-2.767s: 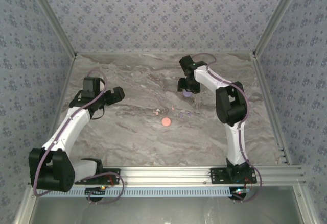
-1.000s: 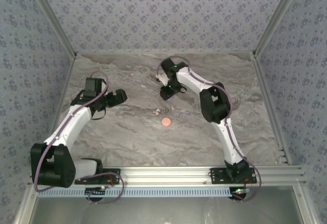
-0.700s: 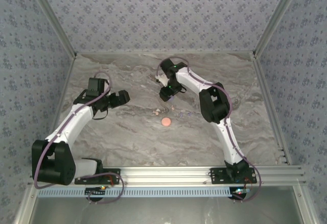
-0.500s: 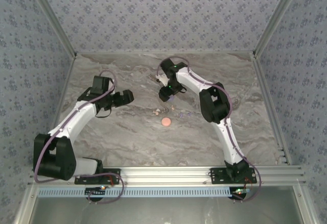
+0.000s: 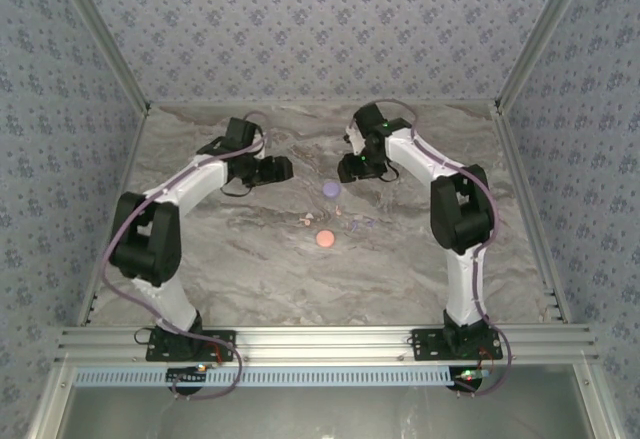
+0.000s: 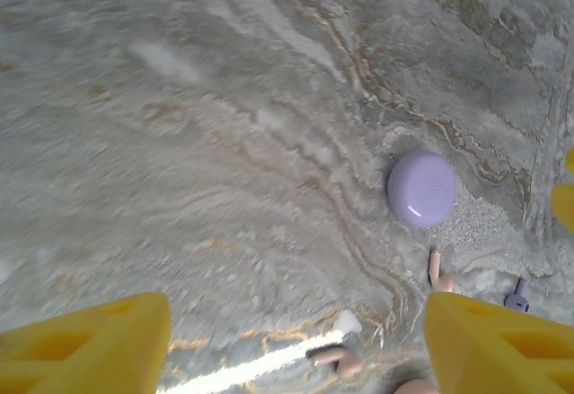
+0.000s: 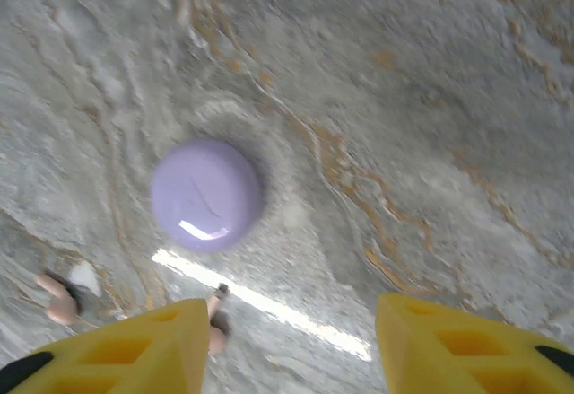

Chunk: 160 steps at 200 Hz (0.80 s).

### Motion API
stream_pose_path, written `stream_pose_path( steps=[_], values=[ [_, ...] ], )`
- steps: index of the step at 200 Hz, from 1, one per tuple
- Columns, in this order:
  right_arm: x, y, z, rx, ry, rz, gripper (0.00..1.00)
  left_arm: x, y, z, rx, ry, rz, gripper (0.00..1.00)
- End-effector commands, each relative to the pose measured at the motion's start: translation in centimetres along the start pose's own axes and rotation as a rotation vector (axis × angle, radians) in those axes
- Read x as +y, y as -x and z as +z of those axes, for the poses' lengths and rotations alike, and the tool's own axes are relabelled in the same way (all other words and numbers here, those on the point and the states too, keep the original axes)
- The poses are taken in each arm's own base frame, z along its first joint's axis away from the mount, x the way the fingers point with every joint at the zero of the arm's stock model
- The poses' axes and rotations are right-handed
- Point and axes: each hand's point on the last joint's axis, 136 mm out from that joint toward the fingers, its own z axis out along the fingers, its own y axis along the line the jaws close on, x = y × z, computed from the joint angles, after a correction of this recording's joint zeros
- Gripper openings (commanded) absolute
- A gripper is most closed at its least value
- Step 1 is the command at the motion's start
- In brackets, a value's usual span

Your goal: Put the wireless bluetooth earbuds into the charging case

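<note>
A round lilac charging case (image 5: 331, 189) lies shut on the marble table, free of both grippers. It also shows in the left wrist view (image 6: 421, 188) and the right wrist view (image 7: 206, 194). A round pink case (image 5: 323, 238) sits nearer the front. Tiny earbuds lie between them: a pinkish one (image 5: 304, 221) (image 6: 336, 358), another pinkish one (image 5: 338, 210) (image 6: 436, 268) (image 7: 215, 327), and two lilac ones (image 5: 365, 223) (image 6: 517, 300). My left gripper (image 5: 283, 170) (image 6: 291, 322) hangs open left of the lilac case. My right gripper (image 5: 350, 171) (image 7: 291, 331) hangs open just right of it. Neither holds anything.
The marble table (image 5: 250, 259) is walled by patterned panels on three sides, with aluminium posts at the corners. An aluminium rail (image 5: 320, 341) carrying both arm bases runs along the near edge.
The right gripper let go of the lilac case, left it on the table and drew back to the right. The left arm swung far forward and right, close to the case.
</note>
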Motion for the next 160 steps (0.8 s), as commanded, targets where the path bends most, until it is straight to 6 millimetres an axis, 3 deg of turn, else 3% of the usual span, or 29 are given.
stream_pose_path(
  steps=[1, 16, 36, 98, 160],
  values=[
    [0.3, -1.4, 1.1, 0.026, 0.021, 0.130, 0.42, -1.7, 0.4, 2.1, 0.046, -0.040, 0.021, 0.65],
    [0.6, -2.1, 2.0, 0.039, 0.024, 0.160, 0.34, -2.2, 0.7, 3.6, 0.070, -0.058, 0.014, 0.46],
    [1.1, -2.4, 3.0, 0.049, 0.033, 0.196, 0.26, -2.4, 0.9, 5.6, 0.094, -0.070, -0.005, 0.36],
    [1.3, -2.1, 5.1, 0.059, 0.015, 0.265, 0.21, -3.4, 0.2, 9.6, 0.167, -0.091, -0.019, 0.21],
    [0.7, -1.8, 6.1, 0.073, -0.006, 0.275, 0.21, -3.5, -1.9, 11.4, 0.227, -0.073, -0.025, 0.15]
  ],
)
